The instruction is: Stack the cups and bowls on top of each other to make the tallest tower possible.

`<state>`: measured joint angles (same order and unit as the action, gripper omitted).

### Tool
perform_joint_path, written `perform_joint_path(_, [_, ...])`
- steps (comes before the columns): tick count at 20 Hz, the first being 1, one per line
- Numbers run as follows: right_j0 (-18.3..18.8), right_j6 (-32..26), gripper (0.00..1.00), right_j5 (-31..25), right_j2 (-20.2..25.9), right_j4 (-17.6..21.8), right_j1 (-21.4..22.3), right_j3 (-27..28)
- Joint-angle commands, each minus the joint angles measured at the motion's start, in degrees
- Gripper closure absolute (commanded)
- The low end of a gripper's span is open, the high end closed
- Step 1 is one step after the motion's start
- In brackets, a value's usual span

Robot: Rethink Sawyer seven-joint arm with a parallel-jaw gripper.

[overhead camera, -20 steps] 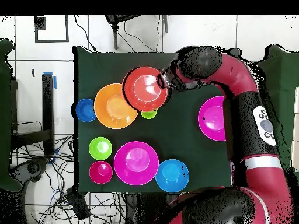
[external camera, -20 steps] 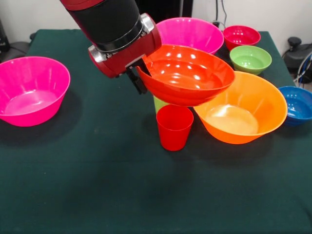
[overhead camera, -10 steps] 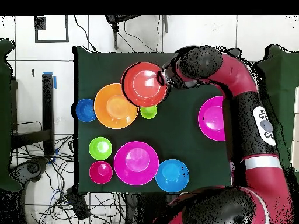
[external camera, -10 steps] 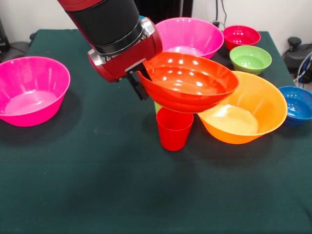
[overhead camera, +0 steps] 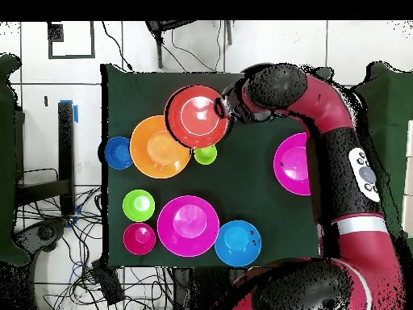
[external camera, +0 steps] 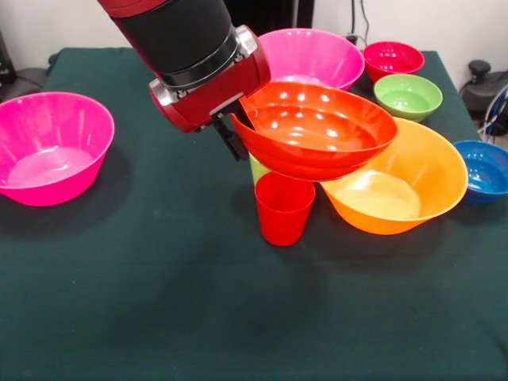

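Note:
My gripper (external camera: 235, 133) is shut on the left rim of the medium red-orange bowl (external camera: 317, 131) and holds it in the air, tilted. The bowl hangs over the red cup (external camera: 283, 208) and the near-left edge of the big orange bowl (external camera: 409, 182). The lime green cup (external camera: 257, 168) peeks out behind the red cup. From overhead the gripper (overhead camera: 223, 110) holds the red-orange bowl (overhead camera: 196, 115) beside the orange bowl (overhead camera: 156, 148), with the green cup (overhead camera: 205, 154) just below; the red cup is hidden there.
One big pink bowl (external camera: 51, 147) sits at the left, another (external camera: 309, 54) at the back. The small magenta-red bowl (external camera: 393, 59), green bowl (external camera: 407, 96) and dark blue bowl (external camera: 482, 168) stand at the right. The light blue bowl (overhead camera: 238, 242) shows only from overhead.
The gripper has carried the red-orange bowl slightly to the right in the front view, further over the orange bowl. Nothing else moved.

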<state>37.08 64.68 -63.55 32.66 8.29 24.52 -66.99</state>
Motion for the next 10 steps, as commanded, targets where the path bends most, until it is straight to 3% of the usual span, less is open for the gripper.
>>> perform_joint_path(1, [-1.6, 5.7, 1.0, 0.0, -0.6, -1.0, 0.4, -3.9])
perform_joint_path(10, [-1.5, 5.1, 1.0, 1.0, -1.7, 0.6, -0.2, -5.4])
